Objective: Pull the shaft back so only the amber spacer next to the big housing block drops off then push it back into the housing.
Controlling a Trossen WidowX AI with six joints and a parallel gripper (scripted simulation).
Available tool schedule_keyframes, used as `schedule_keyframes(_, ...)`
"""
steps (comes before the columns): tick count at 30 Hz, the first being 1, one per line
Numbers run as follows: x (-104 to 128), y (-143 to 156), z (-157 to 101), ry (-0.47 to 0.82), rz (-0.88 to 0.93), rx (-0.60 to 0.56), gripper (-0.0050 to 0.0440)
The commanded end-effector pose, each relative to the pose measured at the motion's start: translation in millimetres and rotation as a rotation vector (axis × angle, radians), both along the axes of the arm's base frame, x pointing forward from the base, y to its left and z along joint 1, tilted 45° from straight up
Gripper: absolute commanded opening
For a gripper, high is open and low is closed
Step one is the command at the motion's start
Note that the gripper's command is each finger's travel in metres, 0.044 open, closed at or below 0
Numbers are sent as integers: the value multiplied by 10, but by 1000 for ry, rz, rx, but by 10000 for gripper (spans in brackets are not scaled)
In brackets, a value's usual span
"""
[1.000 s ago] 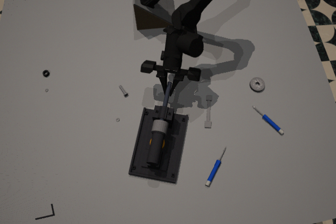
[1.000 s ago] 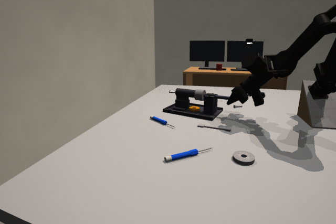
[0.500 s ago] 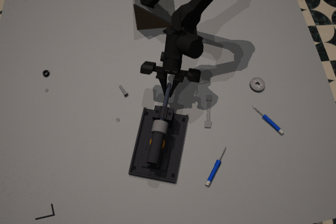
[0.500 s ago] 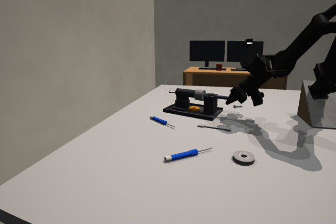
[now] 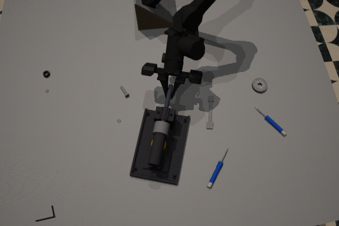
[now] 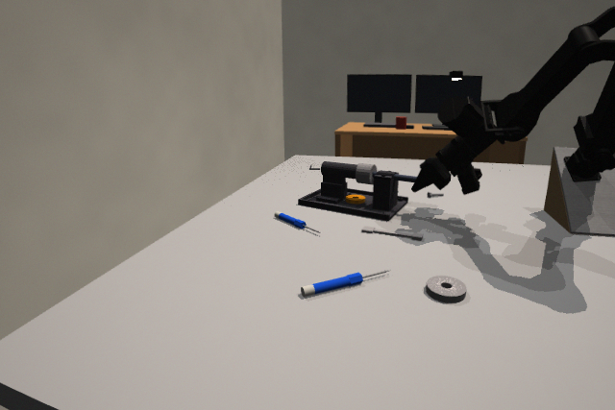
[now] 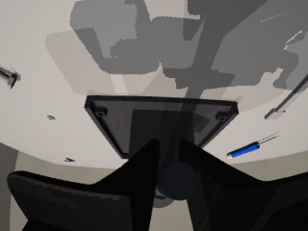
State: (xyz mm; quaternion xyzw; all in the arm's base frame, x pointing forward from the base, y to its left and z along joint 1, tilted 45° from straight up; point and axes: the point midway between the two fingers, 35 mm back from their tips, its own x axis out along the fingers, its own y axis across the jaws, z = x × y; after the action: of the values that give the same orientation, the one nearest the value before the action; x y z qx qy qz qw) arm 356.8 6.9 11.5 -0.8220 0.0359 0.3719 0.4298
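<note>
A black baseplate (image 5: 138,160) (image 6: 317,203) (image 7: 110,122) carries the big housing block (image 5: 157,149) (image 6: 332,180) and a small support block (image 5: 167,114) (image 6: 384,189). A dark shaft (image 5: 167,99) (image 6: 405,177) (image 7: 179,181) runs through the support block toward my arm. A grey spacer (image 5: 160,127) (image 6: 366,172) sits on the shaft between the blocks. The amber spacer (image 5: 164,144) (image 6: 356,198) lies flat on the baseplate under the shaft. My gripper (image 5: 169,93) (image 6: 418,185) (image 7: 168,145) is shut on the shaft's free end, beyond the plate's edge.
Two blue screwdrivers (image 5: 273,125) (image 5: 216,170) (image 6: 291,219) (image 6: 332,283), a grey pin (image 5: 210,111) (image 6: 392,233) and a grey disc (image 5: 260,83) (image 6: 446,288) lie right of the plate. A small bolt (image 5: 124,91), a black ring (image 5: 45,72) and a hex key (image 5: 47,218) lie left.
</note>
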Motion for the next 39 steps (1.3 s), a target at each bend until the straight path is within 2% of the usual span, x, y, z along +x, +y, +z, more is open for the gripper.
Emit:
schedule_keyframes(1,40,-26,14,-7,-5,-4,0)
schedule_keyframes(39,138,-68,-1,-7,-5,-4,0)
